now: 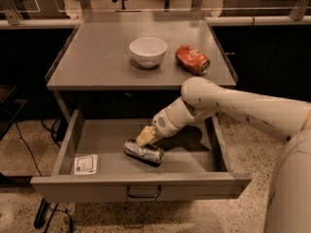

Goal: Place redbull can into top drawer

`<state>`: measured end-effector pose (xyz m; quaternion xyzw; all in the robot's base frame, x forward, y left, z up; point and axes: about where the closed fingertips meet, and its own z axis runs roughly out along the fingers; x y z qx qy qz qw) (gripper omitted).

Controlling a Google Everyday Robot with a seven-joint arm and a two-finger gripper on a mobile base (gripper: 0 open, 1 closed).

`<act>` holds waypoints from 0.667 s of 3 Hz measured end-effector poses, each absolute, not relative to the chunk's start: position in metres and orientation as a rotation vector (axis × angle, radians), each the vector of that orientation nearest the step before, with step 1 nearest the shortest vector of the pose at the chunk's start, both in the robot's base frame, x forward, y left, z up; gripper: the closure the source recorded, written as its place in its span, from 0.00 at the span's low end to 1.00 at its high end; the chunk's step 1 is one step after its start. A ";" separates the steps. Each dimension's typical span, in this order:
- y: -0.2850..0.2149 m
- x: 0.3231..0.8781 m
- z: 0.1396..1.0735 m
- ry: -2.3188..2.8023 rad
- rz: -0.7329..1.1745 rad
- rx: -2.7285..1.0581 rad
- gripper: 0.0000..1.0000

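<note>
The redbull can (144, 151), slim and shiny silver, lies on its side on the floor of the open top drawer (97, 140), near the middle. My gripper (146, 137) reaches down into the drawer from the right and sits right over the can's upper side, touching or almost touching it. The drawer is pulled out fully; its dark handle (144, 193) is on the front panel and a white sticker (86, 163) lies on the floor at the front left.
A white bowl (148, 51) and an orange-red dented can (193, 59) sit on the grey tabletop (97, 57) above the drawer. My arm (233, 106) crosses the drawer's right side. Dark cabinets stand on both sides, over speckled floor.
</note>
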<state>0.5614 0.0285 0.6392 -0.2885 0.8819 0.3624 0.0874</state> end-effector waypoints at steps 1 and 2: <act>0.033 0.573 0.632 2.626 1.088 -0.888 1.00; 0.033 0.573 0.632 2.625 1.088 -0.888 0.81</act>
